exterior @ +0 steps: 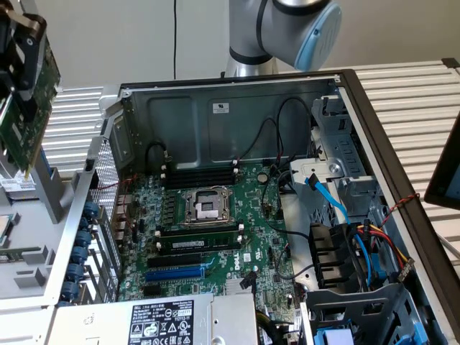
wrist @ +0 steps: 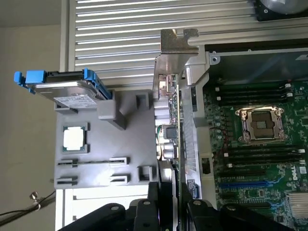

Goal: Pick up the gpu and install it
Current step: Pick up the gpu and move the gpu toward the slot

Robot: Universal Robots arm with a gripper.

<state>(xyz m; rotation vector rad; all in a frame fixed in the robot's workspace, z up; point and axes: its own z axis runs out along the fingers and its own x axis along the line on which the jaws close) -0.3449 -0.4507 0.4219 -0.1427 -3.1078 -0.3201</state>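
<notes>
Starting with the big stuff: the case [exterior: 215,108] is laid open on its side, and most of its floor is taken up by the green motherboard [exterior: 237,230]. The arm [exterior: 287,25] is seen behind the case's far wall. A grey tray [wrist: 134,139] is parked just beside the case, on the exterior view's left. The gpu [exterior: 32,108] is held up in the air at the exterior view's far left, outside the case and well apart from the motherboard, so it's not seated in any slot yet. From the wrist it's viewed edge-on, lined up between the tray and the motherboard, with its silver bracket [wrist: 174,53] at the end away from the camera. The gripper [wrist: 169,195] is clamped on the card's near end, one finger pressed on each face. A hard drive [wrist: 67,91] with blue rails is propped on the tray's far end, and a CPU chip [wrist: 76,138] is laid flat in a tray pocket near it. The socket [exterior: 205,207] on the board is left bare.
</notes>
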